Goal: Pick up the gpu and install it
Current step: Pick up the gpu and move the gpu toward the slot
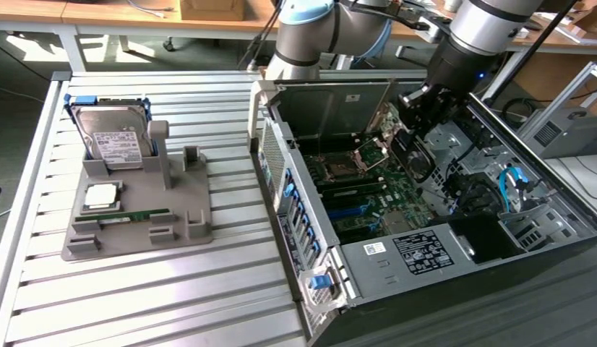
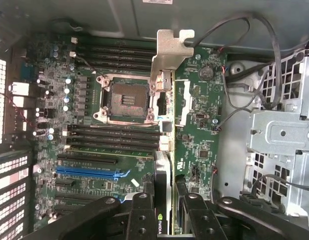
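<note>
The gpu [image 2: 163,125] hangs edge-on inside the open computer case [image 1: 308,238], over the green motherboard [image 2: 94,125]. Its silvery bracket [image 2: 170,52] points away from the wrist and reaches past the CPU socket [image 2: 125,97]. My gripper [image 2: 164,202] is shut on the card's near end, with a black finger [image 2: 141,212] on either side of it. In the exterior view my gripper [image 1: 421,108] is inside the case near its back wall, and the dark gpu [image 1: 413,153] slants down from it above the board. A blue expansion slot [image 2: 89,172] lies beside the card.
A grey fixture [image 1: 134,217] on the slatted table holds a hard drive [image 1: 116,141], a processor chip [image 1: 101,195] and a green memory stick [image 1: 123,215]. Loose cables [image 2: 234,65] and a metal drive cage [image 2: 279,135] crowd the case's far side.
</note>
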Robot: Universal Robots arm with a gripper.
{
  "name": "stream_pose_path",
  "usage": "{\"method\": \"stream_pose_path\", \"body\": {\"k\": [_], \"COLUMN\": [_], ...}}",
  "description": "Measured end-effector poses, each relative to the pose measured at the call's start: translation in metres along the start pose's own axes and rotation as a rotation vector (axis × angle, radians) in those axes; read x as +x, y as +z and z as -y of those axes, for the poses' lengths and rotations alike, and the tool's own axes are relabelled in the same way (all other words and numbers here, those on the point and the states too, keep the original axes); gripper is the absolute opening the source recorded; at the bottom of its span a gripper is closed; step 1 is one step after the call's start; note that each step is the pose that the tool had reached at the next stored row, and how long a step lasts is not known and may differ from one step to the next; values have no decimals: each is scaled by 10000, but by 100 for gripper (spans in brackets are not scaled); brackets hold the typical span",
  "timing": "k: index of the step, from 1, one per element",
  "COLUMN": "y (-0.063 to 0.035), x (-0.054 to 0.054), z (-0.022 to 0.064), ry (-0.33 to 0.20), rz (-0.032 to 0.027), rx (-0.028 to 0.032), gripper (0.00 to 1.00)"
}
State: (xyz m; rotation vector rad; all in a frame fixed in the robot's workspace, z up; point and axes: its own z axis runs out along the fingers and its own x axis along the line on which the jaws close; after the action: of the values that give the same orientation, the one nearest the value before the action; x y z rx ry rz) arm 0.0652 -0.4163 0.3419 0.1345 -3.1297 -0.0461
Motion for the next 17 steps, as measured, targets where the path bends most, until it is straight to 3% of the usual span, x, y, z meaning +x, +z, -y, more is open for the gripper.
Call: {"method": "stream_pose_path", "body": {"k": [17], "y": [160], "x": [0], "z": [12], "ry": [0], "rz": [0], "rx": [-2], "gripper": [27]}}
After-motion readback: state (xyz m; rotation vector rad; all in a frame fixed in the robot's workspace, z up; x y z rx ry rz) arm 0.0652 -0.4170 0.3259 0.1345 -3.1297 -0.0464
